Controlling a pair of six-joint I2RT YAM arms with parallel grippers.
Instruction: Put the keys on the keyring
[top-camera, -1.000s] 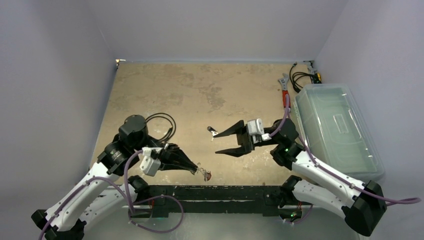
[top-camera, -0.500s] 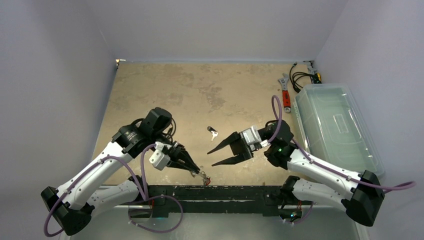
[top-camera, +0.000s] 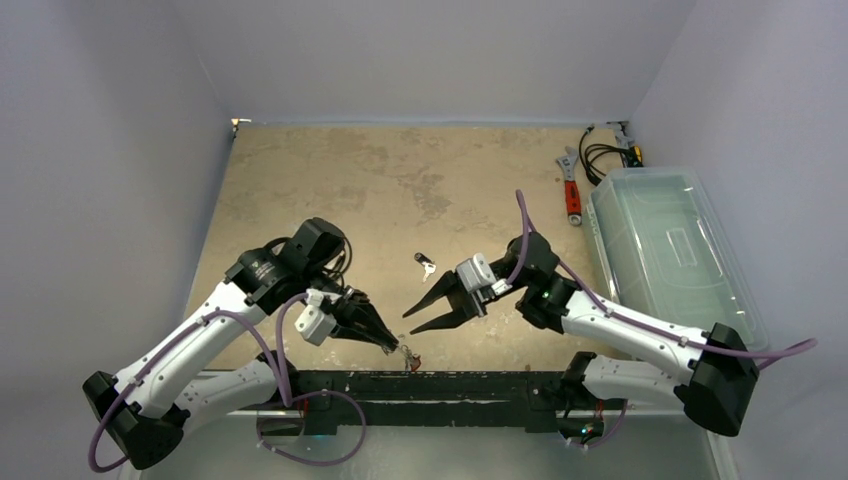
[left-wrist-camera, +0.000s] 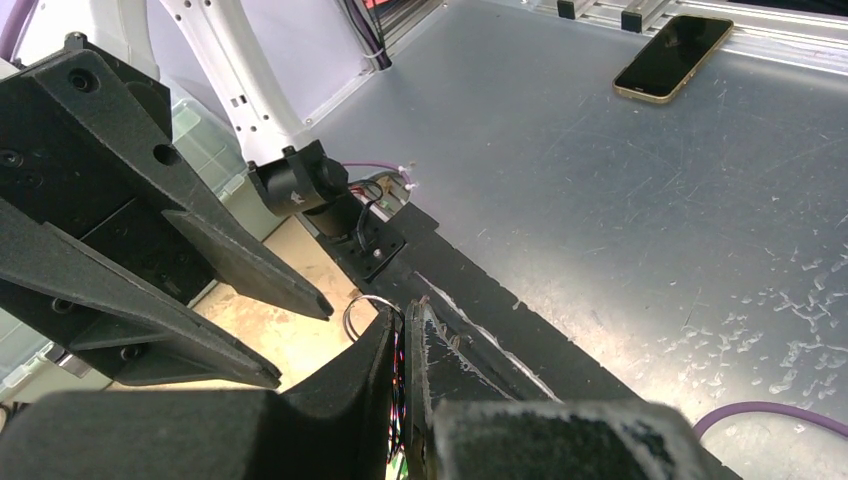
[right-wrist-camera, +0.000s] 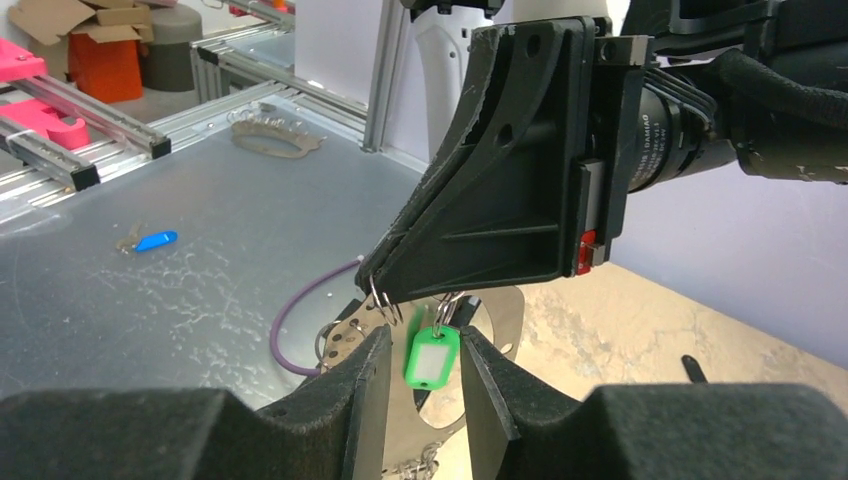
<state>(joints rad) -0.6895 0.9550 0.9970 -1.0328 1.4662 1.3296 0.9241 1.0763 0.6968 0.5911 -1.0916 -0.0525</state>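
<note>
The keyring (top-camera: 408, 351) is held up over the near edge of the bench (top-camera: 400, 170) by the left pincer (top-camera: 396, 346), which is shut tight on it. Thin wire loops are seen at the tip, but which loop is pinched can't be told. A green-tagged key (right-wrist-camera: 430, 360) is hung from the bunch & dangles free. The right pincer (top-camera: 409, 321) is held just beside the bunch, approx. a quarter open, w/ nothing in it. In its wrist view the green tag is framed by the two fingers (right-wrist-camera: 365, 395), but whether it is touched can't be told. One more key (top-camera: 426, 265), black-headed, is seen lying flat on the bench, well apart from both pincers. The keys are judged to be light, hard & smooth, so they could easily be slipped or spun if pinched at the thin blade. A better hold is likely to be had on the plastic head, flat sides against the pads. The ring is thought to be stiff & springy — it should be held steady while a key's hole is pushed on. The bunch can be set swinging by a bump, so a slow, soft touch is called for. The flat key may be hard to lift off the bench — one end may need to be tipped up first.
</note>
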